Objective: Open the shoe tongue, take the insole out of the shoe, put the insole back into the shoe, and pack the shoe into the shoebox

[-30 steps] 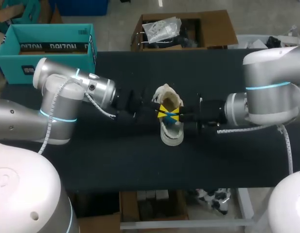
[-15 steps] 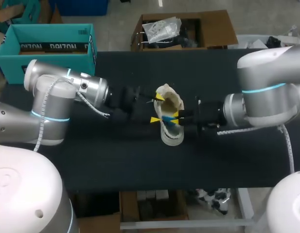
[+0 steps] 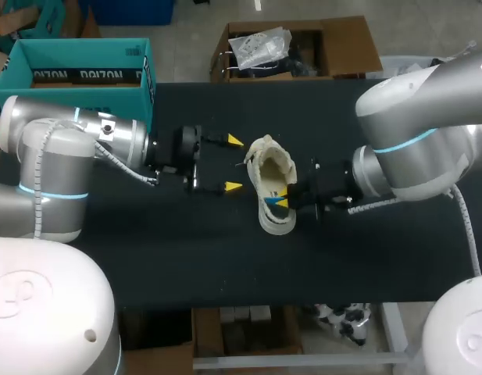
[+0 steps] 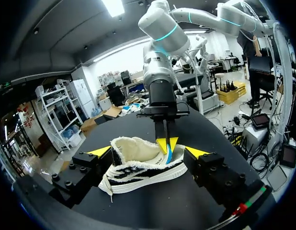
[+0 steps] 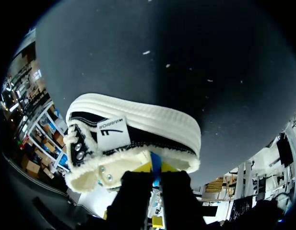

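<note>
A cream fleece-lined sneaker (image 3: 270, 183) lies in the middle of the black table, its opening facing up. My right gripper (image 3: 281, 197) is at the shoe's right side, shut on a thin blue piece (image 3: 270, 201) at the collar that looks like the insole's edge. In the right wrist view that blue piece (image 5: 156, 173) sits between the fingers of the right gripper (image 5: 156, 176), over the shoe (image 5: 133, 129). My left gripper (image 3: 233, 164) stands open just left of the shoe, apart from it. From the left wrist, the shoe (image 4: 138, 165) lies ahead of the open left gripper (image 4: 148, 152). The teal shoebox (image 3: 84, 76) stands open at the back left.
The black tabletop (image 3: 225, 258) extends in front of the shoe to the near edge. My left arm's silver body (image 3: 61, 164) lies between the shoebox and the shoe.
My left gripper has opened and pulled back to the left, away from the shoe. The right gripper has kept its hold on the blue piece, and the shoe has stayed in place.
</note>
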You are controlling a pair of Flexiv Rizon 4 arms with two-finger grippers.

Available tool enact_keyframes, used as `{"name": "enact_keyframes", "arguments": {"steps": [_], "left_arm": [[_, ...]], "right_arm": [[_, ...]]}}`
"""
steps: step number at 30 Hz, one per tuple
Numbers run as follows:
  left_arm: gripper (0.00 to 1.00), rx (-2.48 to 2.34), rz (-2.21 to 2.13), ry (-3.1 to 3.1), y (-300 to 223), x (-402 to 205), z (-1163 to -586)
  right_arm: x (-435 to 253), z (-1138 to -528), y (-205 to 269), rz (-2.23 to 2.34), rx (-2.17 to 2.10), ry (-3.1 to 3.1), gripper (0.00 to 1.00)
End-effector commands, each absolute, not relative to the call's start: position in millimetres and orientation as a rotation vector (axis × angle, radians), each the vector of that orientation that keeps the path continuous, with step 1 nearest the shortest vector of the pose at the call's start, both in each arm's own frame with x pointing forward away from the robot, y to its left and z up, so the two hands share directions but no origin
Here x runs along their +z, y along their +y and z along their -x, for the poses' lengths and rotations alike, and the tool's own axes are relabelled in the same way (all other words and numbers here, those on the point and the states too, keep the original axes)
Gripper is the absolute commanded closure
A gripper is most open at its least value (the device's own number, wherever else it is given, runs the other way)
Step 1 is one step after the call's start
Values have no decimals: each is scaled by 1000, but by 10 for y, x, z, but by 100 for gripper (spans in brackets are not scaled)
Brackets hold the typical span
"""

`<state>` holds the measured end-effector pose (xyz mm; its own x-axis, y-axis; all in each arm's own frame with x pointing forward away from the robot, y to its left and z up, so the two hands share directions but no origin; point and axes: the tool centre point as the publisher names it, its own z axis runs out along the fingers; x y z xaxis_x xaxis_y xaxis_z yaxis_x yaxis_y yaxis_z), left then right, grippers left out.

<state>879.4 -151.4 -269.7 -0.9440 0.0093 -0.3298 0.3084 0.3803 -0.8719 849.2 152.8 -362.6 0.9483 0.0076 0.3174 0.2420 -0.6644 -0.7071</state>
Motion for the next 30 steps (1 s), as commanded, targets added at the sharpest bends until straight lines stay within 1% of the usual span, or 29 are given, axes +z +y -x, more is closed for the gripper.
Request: {"name": "enact_keyframes", "arguments": {"steps": [1, 7, 8, 9, 10, 11, 12, 13, 17, 18, 20, 22, 23, 24, 25, 27, 28, 30], "left_arm": [[0, -1503, -192, 2396, -1450, -2578, -8644], [0, -1461, -95, 2430, -1387, -2563, -8616], [0, -1467, -90, 2430, -1377, -2564, -8610], [0, -1457, -75, 2435, -1372, -2563, -8604], [0, -1447, -64, 2439, -1368, -2564, -8601], [0, -1456, -59, 2436, -1368, -2566, -8599], [0, -1459, -56, 2435, -1364, -2566, -8593], [0, -1444, -40, 2441, -1361, -2564, -8588], [0, -1448, -8, 2449, -1361, -2566, -8578], [0, -1452, -1, 2451, -1362, -2566, -8578], [0, -1450, 36, 2463, -1352, -2564, -8585], [0, -1460, 68, 2476, -1338, -2567, -8592], [0, -1462, 103, 2490, -1325, -2563, -8600], [0, -1445, 143, 2510, -1320, -2564, -8606], [0, -1433, 179, 2529, -1321, -2568, -8610], [0, -1388, 323, 2569, -1323, -2562, -8630], [0, -1314, 302, 2569, -1321, -2548, -8636], [0, -1314, 302, 2569, -1321, -2548, -8636]], "right_arm": [[-3791, -8552, 1542, 2270, -299, -186, 100], [-3840, -8467, 1543, 2263, -293, -186, 100], [-3841, -8441, 1535, 2258, -294, -186, 98], [-3838, -8417, 1524, 2253, -299, -184, 83], [-3826, -8390, 1511, 2242, -309, -186, 74], [-3802, -8361, 1503, 2236, -319, -192, 62], [-3770, -8338, 1499, 2233, -331, -198, 54], [-3734, -8317, 1494, 2235, -342, -201, 52], [-3561, -8232, 1486, 2217, -387, -244, 47], [-3511, -8206, 1491, 2203, -402, -265, 50], [-3422, -8164, 1514, 2200, -421, -290, 53], [-3343, -8127, 1536, 2185, -440, -314, 62], [-3315, -8125, 1543, 2171, -450, -322, 70], [-3288, -8127, 1555, 2154, -461, -349, 89], [-3272, -8144, 1574, 2159, -460, -352, 100], [-3273, -8207, 1612, 2142, -455, -380, 100], [-3287, -8251, 1637, 2139, -447, -388, 100], [-3321, -8330, 1681, 2118, -435, -415, 100]]}}
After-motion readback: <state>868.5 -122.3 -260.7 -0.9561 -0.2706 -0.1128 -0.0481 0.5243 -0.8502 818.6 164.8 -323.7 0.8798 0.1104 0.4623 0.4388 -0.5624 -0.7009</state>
